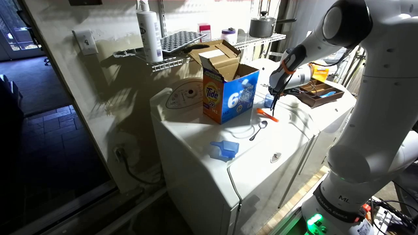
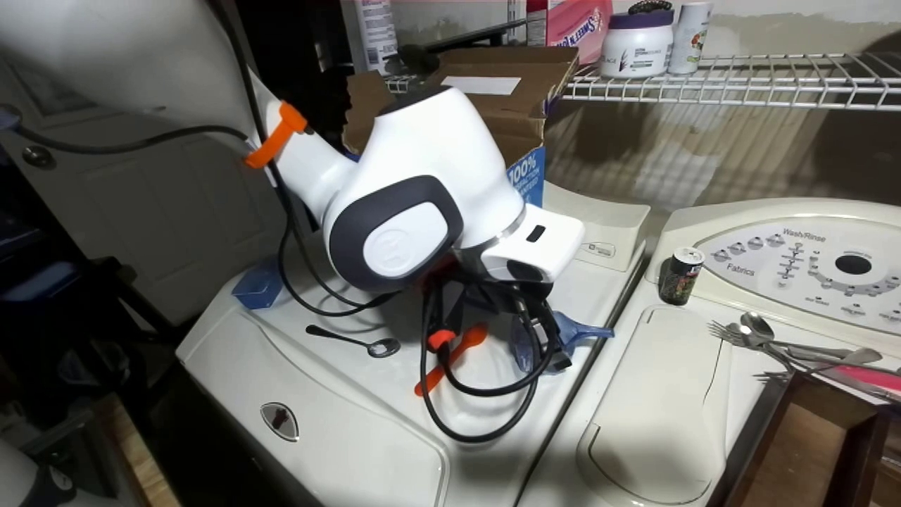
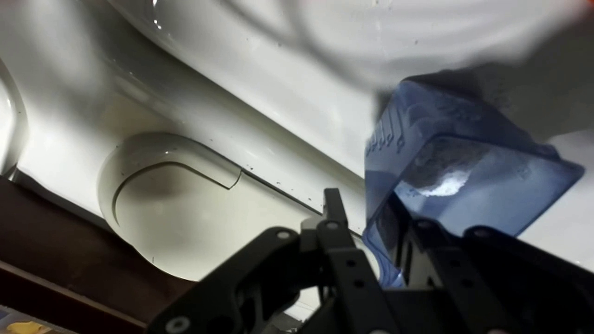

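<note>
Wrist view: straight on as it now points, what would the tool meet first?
Probably the blue scoop, right by the tool; the white machine top seems to lie beyond, though depth is unclear.

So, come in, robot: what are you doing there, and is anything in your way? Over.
End effector: jaws about the blue scoop's near side, firm grip unclear. Scoop: pale patch showing inside, contents unclear. Orange utensil close by, seemingly not blocking.
</note>
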Tool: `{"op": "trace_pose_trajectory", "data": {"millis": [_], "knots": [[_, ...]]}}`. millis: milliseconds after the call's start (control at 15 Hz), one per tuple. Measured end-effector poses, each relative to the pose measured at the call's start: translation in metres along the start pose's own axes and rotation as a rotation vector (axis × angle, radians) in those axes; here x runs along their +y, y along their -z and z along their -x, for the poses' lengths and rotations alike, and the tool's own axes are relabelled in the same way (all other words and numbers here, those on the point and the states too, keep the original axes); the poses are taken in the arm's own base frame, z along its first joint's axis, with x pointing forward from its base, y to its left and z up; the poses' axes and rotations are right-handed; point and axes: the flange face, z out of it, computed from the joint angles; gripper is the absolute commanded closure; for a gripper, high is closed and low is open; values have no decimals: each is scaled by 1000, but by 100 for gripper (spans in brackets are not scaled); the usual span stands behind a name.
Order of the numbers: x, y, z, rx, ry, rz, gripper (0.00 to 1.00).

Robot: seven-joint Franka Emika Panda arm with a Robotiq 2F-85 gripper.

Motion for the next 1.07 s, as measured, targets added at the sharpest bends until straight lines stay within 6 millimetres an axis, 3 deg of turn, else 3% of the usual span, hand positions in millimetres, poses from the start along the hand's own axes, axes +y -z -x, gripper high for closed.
{"op": "trace_pose_trajectory", "data": {"millis": [533, 1067], "knots": [[-3, 5, -9, 27, 33, 13, 99], [-17, 21, -1, 163, 242, 66, 99]]}}
